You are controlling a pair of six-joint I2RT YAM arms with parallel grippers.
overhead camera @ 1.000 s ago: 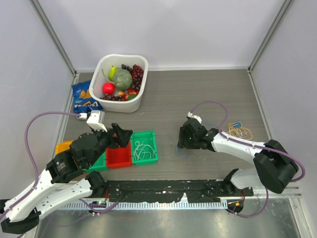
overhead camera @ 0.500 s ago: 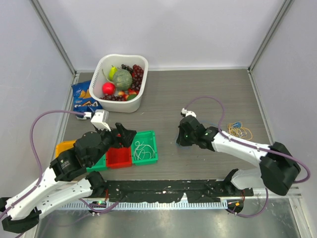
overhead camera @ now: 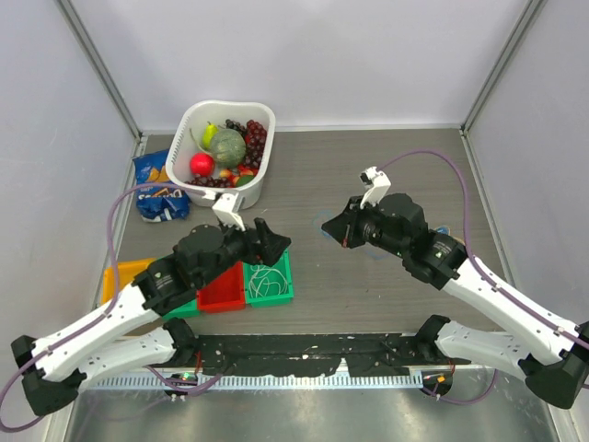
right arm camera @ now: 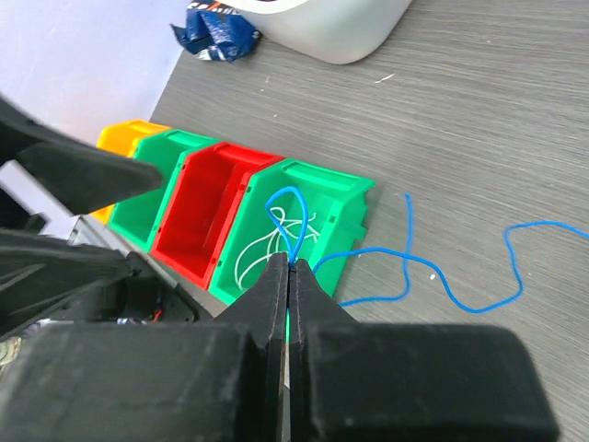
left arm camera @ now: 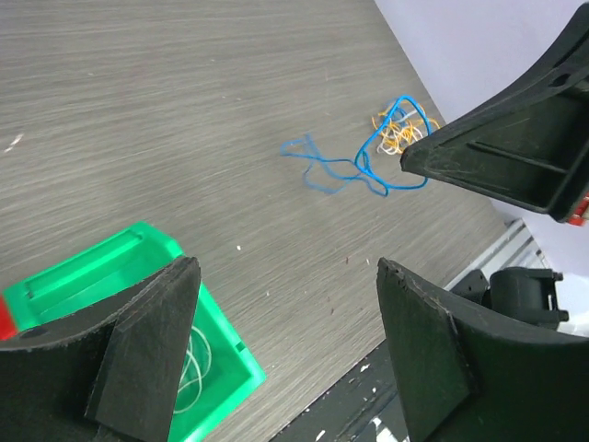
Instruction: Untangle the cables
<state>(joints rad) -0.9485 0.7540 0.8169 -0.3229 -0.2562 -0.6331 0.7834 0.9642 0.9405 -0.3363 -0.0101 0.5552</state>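
Note:
My right gripper (right arm camera: 290, 262) is shut on a thin blue cable (right arm camera: 287, 210). A small loop of it stands above the fingertips and the rest trails off to the right over the table. From above, this gripper (overhead camera: 333, 230) hangs over the middle of the table. My left gripper (overhead camera: 272, 241) is open and empty above the green bin (overhead camera: 282, 267), which holds white cables (overhead camera: 265, 279). In the left wrist view the blue cable (left arm camera: 324, 171) hangs from the right gripper, in front of a yellow-orange tangle (left arm camera: 396, 134) far from the left gripper (left arm camera: 285, 267).
A white tub (overhead camera: 189, 124) of fruit stands at the back left, with a blue snack bag (overhead camera: 161, 200) beside it. A red bin (overhead camera: 221, 287) and an orange bin (overhead camera: 124, 272) sit left of the green one. A black strip (overhead camera: 304, 350) runs along the near edge.
My right gripper shut on the blue cable and rose, shifting back and slightly left. The left arm swung right, its gripper now over the green bin.

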